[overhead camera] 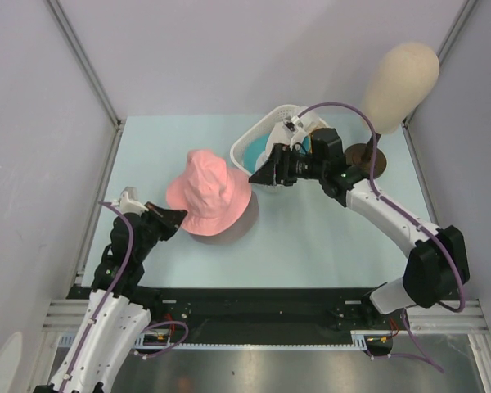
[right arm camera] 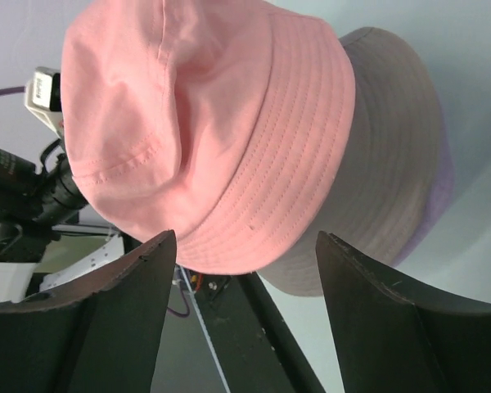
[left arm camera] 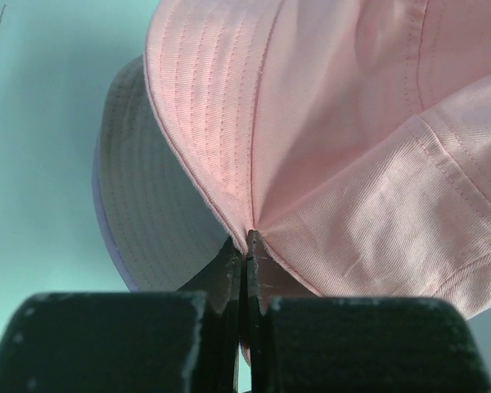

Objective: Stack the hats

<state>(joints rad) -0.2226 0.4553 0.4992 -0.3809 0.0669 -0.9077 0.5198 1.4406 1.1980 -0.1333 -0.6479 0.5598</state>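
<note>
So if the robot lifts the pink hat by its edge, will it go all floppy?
Probably floppy: the pink hat is soft cloth, and its brim puckers into a fold where the left gripper pinches it. It looks light too, since its crown dents and sags. It likely won't roll, though it might slide off the lavender hat underneath.

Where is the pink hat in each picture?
Top external: pink hat centre-left of the picture, left gripper pinching its brim.
Left wrist: fills the upper right, brim pinched at bottom centre.
Right wrist: upper middle, beyond the open right gripper.
Shared landmark: the lavender hat beneath it, seen in both wrist views.
</note>
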